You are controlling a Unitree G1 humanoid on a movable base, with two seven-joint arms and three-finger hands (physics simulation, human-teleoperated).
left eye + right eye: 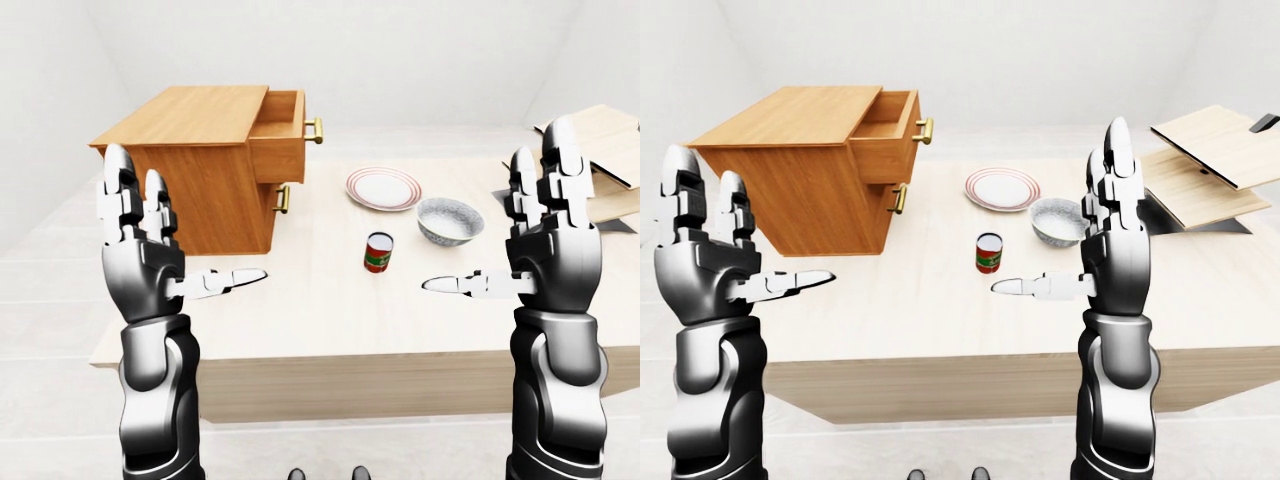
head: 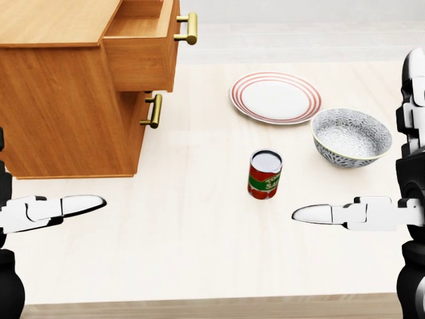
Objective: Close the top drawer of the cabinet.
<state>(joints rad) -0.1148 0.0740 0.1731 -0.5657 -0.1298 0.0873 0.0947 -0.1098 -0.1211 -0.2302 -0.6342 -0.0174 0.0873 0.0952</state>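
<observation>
**Drawer out, both hands spread**

Left-eye view: the boxy wooden cabinet sits upper left, top drawer pulled out, brass handle showing. Left hand and right hand are raised, fingers splayed, gripping nothing.

Head view: striped round plate, patterned bowl, cylindrical tin can on the pale table.

Right-eye view: flat boards lie tilted at right.

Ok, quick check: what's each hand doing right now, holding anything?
Left hand: open, fingers upright, thumb pointing inward, holding nothing.
Right hand: open, fingers upright, thumb pointing inward, holding nothing.
The top drawer is open, and neither hand touches it.
</observation>
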